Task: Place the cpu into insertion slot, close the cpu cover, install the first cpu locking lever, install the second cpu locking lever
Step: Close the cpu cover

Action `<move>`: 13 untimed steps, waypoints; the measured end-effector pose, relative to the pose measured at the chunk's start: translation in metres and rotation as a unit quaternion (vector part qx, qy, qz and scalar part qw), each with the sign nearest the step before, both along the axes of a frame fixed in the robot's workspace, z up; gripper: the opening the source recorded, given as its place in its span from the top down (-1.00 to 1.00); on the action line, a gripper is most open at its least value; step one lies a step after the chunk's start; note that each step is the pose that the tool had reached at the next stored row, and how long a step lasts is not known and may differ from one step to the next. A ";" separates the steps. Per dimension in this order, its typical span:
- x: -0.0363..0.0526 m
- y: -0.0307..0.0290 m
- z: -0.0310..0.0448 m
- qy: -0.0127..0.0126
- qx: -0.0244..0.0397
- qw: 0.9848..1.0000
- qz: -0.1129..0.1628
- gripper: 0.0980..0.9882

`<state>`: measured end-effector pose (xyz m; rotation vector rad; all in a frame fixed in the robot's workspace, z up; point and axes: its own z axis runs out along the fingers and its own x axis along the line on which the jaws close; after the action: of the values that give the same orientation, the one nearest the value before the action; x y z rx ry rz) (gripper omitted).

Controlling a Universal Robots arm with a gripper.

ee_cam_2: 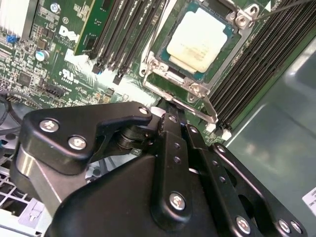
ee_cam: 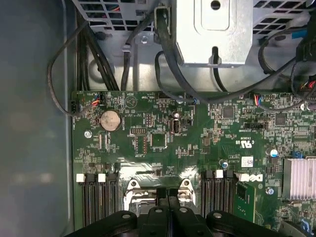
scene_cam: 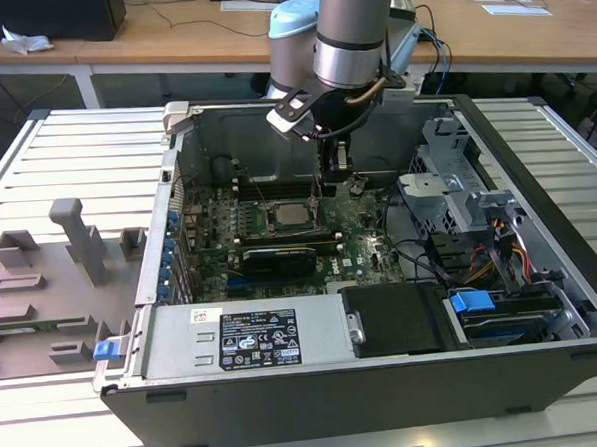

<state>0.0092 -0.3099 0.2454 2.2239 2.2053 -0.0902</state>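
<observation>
Computer case [scene_cam: 388, 394]: Lies open on the slatted bench, with the arm reaching in from above.
Motherboard [ee_cam: 163, 143]: Green board flat on the case floor.
Gripper [ee_cam: 168, 203]: Fingers pressed together with nothing seen between them, poised at the edge of the insertion slot [scene_cam: 269, 217].
Cpu cover [ee_cam_2: 170, 79]: Appears raised on its hinge, its metal frame standing beside the chip.
Cpu [ee_cam_2: 200, 39]: Seated in the slot, silvery top still uncovered.
Locking lever [ee_cam_2: 210, 109]: Thin wire beside the socket, just off the fingertips; it looks unlatched.
Doing it well: Likely closing the cpu cover. Bear on the raised frame alone, sweep it over and down onto the cpu, and stay off the neighbouring memory slots [ee_cam_2: 256, 54].
</observation>
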 end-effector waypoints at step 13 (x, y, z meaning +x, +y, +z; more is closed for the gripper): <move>-0.0200 0.0000 -0.0006 0.000 0.000 1.000 0.000 0.98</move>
<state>-0.0107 -0.3099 0.2448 2.2238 2.2053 -0.0903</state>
